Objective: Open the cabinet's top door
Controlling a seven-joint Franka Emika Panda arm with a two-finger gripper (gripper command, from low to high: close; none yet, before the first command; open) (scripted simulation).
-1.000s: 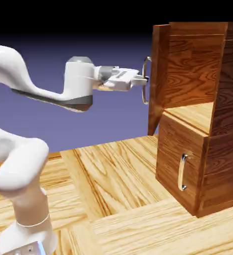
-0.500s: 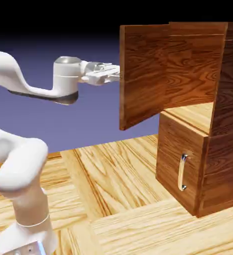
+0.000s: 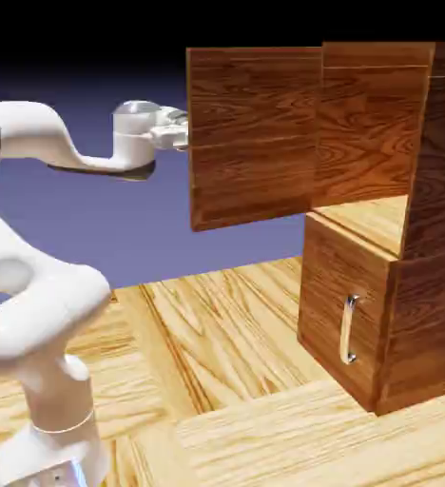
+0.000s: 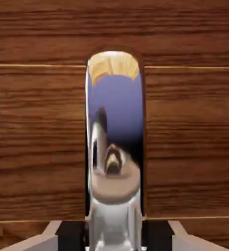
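Here your pincer (image 4: 114, 230) is clamped on the handle (image 4: 115, 147) of the top door (image 3: 255, 133), which stands swung wide from the cabinet (image 3: 397, 219).

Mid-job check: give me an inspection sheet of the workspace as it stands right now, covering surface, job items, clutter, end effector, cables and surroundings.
Surface: light wood-plank floor, bare where visible.
Cabinet: dark reddish wood grain, standing on the floor at the exterior view's right.
Top door: swung wide open, its back face toward the camera.
Top door handle: silver bar, fills the centre of the hand view.
Lower panel: closed, its silver handle untouched.
Clutter: nothing seen.
End effector: shut on the top door handle; hidden behind the door edge in the exterior view.
Cables: nothing seen.
Surroundings: plain blue-violet backdrop.
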